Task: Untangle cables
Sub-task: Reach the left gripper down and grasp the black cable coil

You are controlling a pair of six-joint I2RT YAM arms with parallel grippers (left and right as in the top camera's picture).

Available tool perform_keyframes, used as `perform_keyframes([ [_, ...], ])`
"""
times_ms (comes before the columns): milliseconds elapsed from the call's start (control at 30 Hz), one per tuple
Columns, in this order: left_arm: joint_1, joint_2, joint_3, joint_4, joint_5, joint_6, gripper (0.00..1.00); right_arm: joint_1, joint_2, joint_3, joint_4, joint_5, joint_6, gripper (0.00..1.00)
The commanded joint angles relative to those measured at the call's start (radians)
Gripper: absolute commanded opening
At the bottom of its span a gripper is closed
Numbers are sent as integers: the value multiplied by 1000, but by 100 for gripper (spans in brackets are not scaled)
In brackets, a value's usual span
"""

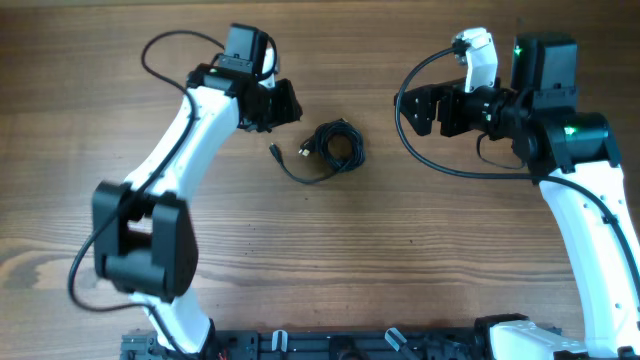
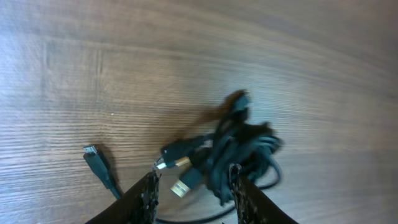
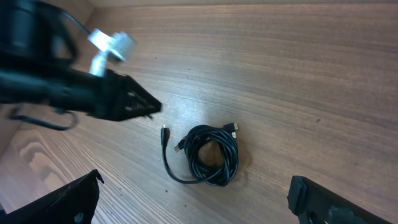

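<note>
On table (image 1: 400, 250), middle: cables (image 1: 335, 145) in loose tangled coil, flat on wood. Single plug end (image 1: 274, 152) trailing off coil's left side, with gold-tipped plugs poking out of bundle there. Just beyond, to left: left gripper (image 1: 287, 102) partly open, nothing held, tips near coil, not touching. Farther right, well apart from coil: right gripper (image 1: 412, 112) spread wide, empty, facing coil.

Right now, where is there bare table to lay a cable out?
The table is bare from the cable bundle to its near edge, and between the bundle and the right gripper. Crowded between the left gripper and the bundle, where a loose plug lies.
</note>
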Motion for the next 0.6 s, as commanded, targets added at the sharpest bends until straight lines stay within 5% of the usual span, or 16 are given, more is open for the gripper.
perform_keyframes([
  [0,-16,80,14,20,10,-42,41,3,3,20,2,-24,26,99],
  [267,-79,145,14,127,8,-38,55,4,3,20,-10,-24,25,99],
  [567,-87,204,14,148,21,-39,42,4,3,20,-29,-23,24,99],
])
